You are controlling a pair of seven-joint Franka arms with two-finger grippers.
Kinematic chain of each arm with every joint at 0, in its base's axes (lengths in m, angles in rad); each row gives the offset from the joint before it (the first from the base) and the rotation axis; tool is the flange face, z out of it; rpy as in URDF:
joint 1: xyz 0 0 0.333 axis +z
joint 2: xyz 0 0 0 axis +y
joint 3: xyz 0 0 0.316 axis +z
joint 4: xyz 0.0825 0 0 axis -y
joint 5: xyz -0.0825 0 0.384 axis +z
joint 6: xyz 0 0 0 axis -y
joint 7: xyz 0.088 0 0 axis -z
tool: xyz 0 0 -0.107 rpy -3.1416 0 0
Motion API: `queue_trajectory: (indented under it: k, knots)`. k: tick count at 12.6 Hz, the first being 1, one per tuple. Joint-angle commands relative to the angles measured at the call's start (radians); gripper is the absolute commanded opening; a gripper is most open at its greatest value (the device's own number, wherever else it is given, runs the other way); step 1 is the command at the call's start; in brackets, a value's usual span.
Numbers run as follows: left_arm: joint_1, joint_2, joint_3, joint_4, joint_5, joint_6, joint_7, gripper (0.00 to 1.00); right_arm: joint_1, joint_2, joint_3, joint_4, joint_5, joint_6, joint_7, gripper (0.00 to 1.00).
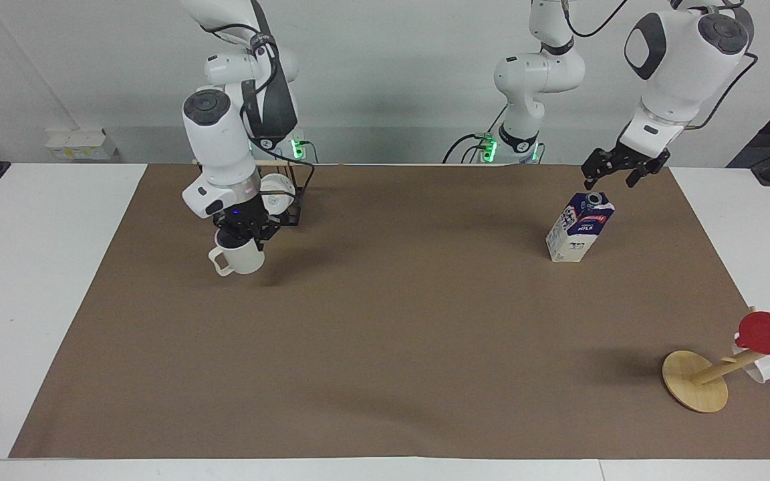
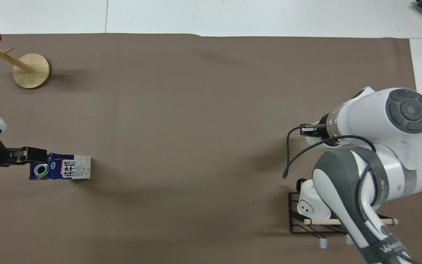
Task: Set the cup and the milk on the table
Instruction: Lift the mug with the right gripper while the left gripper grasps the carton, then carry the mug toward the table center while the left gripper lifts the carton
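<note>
The cream-white cup [image 1: 240, 256] hangs a little above the table [image 1: 31, 280], with its handle toward the right arm's end. My right gripper [image 1: 244, 238] is shut on its rim from above. In the overhead view the right arm [image 2: 379, 146] hides the cup. The milk [image 1: 580, 227] is a blue and white carton that stands upright on the brown paper toward the left arm's end. My left gripper [image 1: 615, 174] hovers open just above the carton's top, not touching it. From overhead the left gripper [image 2: 31, 157] lies over the cap end of the milk [image 2: 66, 169].
A black wire rack [image 1: 291, 212] with a white mug [image 2: 311, 203] stands by the right arm's base. Toward the left arm's end, farther from the robots than the milk, a wooden mug tree [image 1: 696, 382] holds a red cup [image 1: 769, 333] and a white mug [image 1: 758, 369].
</note>
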Motion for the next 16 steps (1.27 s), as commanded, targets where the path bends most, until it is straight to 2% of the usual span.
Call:
queue_trajectory:
  k: [1,4,7,11,13,16]
  knots:
    - [-0.006,-0.049,0.004,-0.09,-0.008,0.088,0.004,1.0,0.07,0.033,0.002,0.089,-0.007,-0.063,0.13,0.0]
    - [-0.006,-0.05,0.006,-0.142,-0.002,0.175,0.064,1.0,0.138,0.039,0.003,0.105,0.005,-0.057,0.195,0.0]
    - [-0.007,-0.044,0.004,-0.15,-0.001,0.198,0.081,1.0,0.178,0.05,0.003,0.114,0.002,-0.05,0.234,0.0]
    - [-0.026,-0.043,0.001,-0.156,0.026,0.197,0.128,1.0,0.302,0.191,0.002,0.236,0.008,-0.036,0.379,0.0]
    - [-0.026,-0.044,0.003,-0.157,0.027,0.198,0.151,1.0,0.343,0.237,0.002,0.252,0.008,-0.004,0.417,0.0]
    - [-0.021,-0.05,0.003,-0.166,0.027,0.198,0.173,1.0,0.424,0.319,0.003,0.25,0.011,0.116,0.501,0.0]
